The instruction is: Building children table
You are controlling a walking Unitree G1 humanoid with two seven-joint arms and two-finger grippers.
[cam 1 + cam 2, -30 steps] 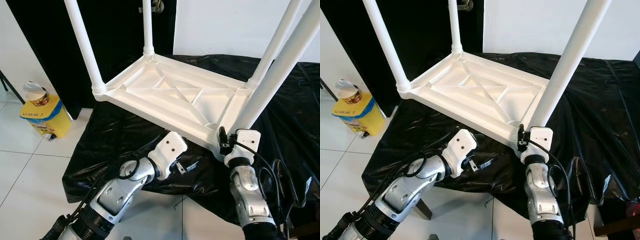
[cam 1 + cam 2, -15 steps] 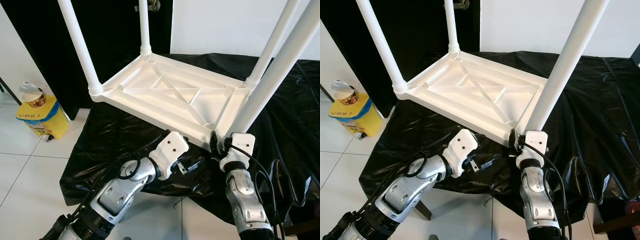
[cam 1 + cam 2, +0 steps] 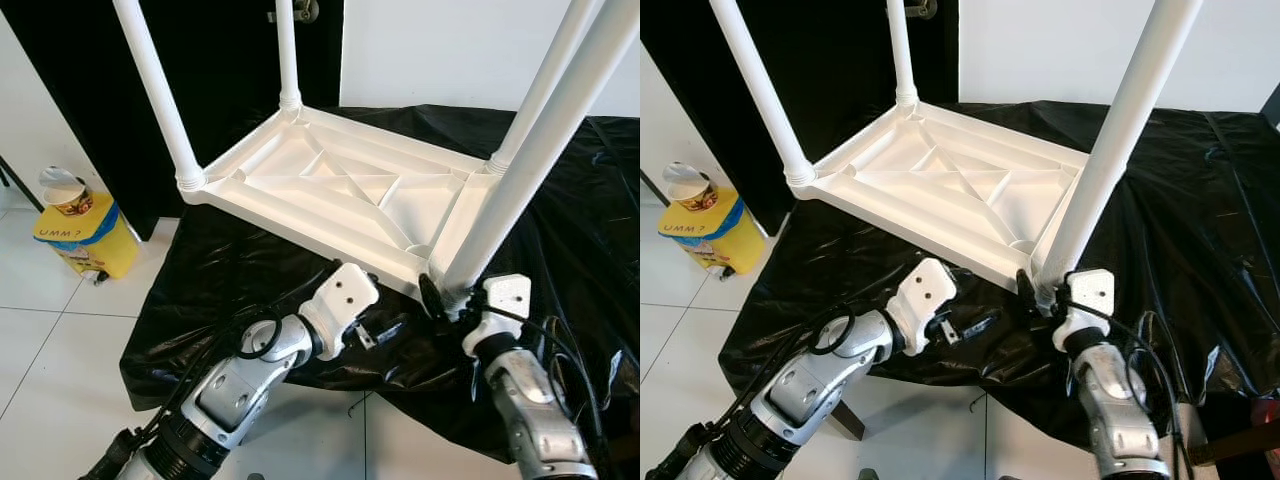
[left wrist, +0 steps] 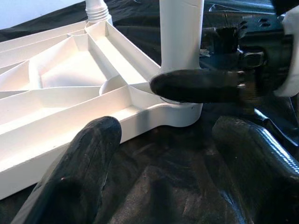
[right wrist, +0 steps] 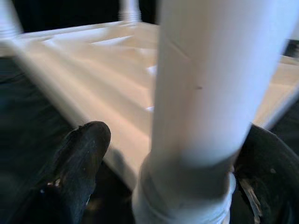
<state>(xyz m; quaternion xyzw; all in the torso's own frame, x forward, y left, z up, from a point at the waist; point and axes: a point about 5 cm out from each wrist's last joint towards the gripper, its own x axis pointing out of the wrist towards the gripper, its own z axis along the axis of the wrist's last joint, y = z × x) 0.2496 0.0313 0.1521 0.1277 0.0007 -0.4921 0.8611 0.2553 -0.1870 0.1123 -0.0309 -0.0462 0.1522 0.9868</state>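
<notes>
The white children's table [image 3: 340,190] lies upside down on a black plastic sheet [image 3: 230,260], its legs pointing up. My right gripper [image 3: 445,296] is at the foot of the near right leg [image 3: 530,170]. It is open, with one black finger [image 5: 84,158] on each side of the leg and a gap showing beside it. My left gripper [image 3: 385,330] hovers low over the sheet just in front of the table's near edge. It is open with nothing between its fingers [image 4: 88,154]. In the left wrist view one right finger [image 4: 201,86] lies across the leg's base.
A yellow container [image 3: 75,225] with a cup on top stands on the white tiled floor at the left. A dark door and a white wall rise behind the table. Black cables [image 3: 570,350] hang beside my right forearm.
My right forearm has swung out to the right, and its wrist has turned at the foot of the near right leg. The left arm has stayed put.
</notes>
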